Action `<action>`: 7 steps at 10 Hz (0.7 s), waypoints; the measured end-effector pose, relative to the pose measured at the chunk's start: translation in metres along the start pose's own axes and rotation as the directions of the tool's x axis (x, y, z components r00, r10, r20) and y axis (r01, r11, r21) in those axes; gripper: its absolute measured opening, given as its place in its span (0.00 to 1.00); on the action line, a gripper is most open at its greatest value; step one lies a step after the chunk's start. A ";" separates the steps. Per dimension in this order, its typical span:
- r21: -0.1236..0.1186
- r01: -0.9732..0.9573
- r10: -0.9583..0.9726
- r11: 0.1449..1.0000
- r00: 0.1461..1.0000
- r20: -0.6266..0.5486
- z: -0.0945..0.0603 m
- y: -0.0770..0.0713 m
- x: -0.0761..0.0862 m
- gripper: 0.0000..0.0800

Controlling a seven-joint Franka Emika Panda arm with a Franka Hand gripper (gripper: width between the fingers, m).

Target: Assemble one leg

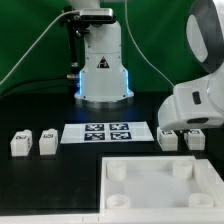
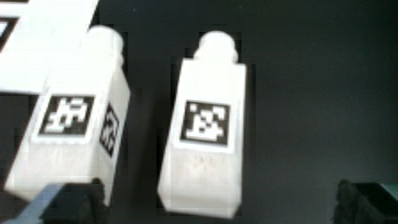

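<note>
Two white legs with black-and-white tags lie side by side in the wrist view, one [image 2: 214,125] between my fingers and one [image 2: 71,120] beside it. My gripper [image 2: 217,205] is open above them, and both dark fingertips [image 2: 63,205] show at the frame's edge, clear of the legs. In the exterior view these two legs [image 1: 168,138] [image 1: 196,138] sit at the right, under the arm's white wrist housing [image 1: 195,100], which hides the fingers. Two more legs [image 1: 19,143] [image 1: 46,141] stand at the exterior view's left.
The marker board [image 1: 108,132] lies at the table's middle. The large white square panel with round corner sockets [image 1: 160,190] lies at the front right. The robot base [image 1: 103,70] stands at the back.
</note>
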State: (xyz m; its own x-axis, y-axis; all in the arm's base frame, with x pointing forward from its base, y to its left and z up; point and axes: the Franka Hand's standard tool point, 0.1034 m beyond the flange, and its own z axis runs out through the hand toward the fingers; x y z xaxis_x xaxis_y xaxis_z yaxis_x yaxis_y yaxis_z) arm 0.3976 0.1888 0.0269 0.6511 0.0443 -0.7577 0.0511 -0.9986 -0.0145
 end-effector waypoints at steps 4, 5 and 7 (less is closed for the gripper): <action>-0.007 -0.007 0.007 1.000 1.000 0.011 0.019 -0.004 0.005 0.81; -0.009 -0.006 0.006 1.000 1.000 0.013 0.020 -0.004 0.006 0.81; -0.008 -0.006 0.006 1.000 1.000 0.013 0.020 -0.003 0.006 0.65</action>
State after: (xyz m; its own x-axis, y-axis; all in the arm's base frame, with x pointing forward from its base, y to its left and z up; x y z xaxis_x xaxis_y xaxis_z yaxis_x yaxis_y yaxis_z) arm 0.3857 0.1919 0.0094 0.6418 0.0377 -0.7660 0.0531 -0.9986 -0.0047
